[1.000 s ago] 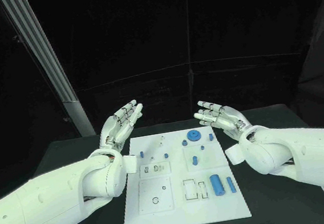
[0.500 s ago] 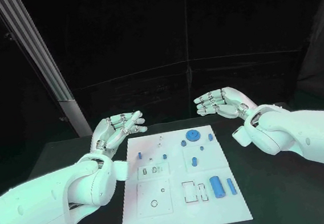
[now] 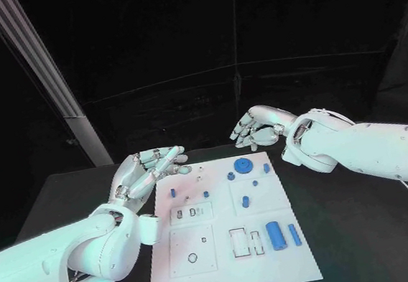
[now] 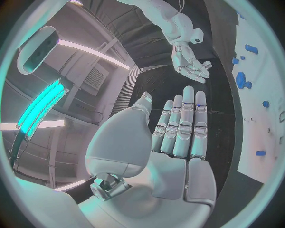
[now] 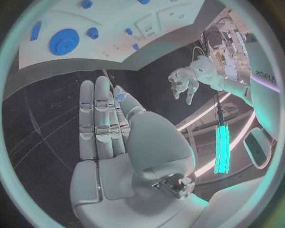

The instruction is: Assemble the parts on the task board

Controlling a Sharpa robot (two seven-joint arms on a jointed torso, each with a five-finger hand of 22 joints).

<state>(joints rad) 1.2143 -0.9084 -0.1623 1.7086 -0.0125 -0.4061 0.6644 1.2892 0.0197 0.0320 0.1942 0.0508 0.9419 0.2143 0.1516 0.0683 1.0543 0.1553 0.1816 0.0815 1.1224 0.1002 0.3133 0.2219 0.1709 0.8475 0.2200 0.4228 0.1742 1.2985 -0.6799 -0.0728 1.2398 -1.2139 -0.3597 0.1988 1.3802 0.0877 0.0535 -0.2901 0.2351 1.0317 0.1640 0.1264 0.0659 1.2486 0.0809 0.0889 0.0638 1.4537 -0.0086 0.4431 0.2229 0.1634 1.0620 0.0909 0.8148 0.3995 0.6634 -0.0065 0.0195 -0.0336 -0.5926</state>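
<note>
Black table [image 3: 365, 232] is seen under the white task board [image 3: 236, 274], which lies lengthwise away from the robot. Near end of the board: a large blue cylinder [image 3: 275, 235] and a slimmer blue bar [image 3: 294, 234] are laid side by side right of centre. Far end: a blue gear-like disc [image 3: 243, 164] with small blue pegs [image 3: 266, 168] around it.

Left hand [image 3: 149, 170] is held at the board's far-left corner, off the parts, nothing gripped; in the left wrist view its fingers [image 4: 184, 126] are seen straight and pressed together. Right hand [image 3: 258, 129] is held past the board's far edge, above the disc, empty; in the right wrist view its fingers [image 5: 98, 121] are extended side by side.

Behind: dark curtain, a pale upright beam [image 3: 49, 93] at far left.
</note>
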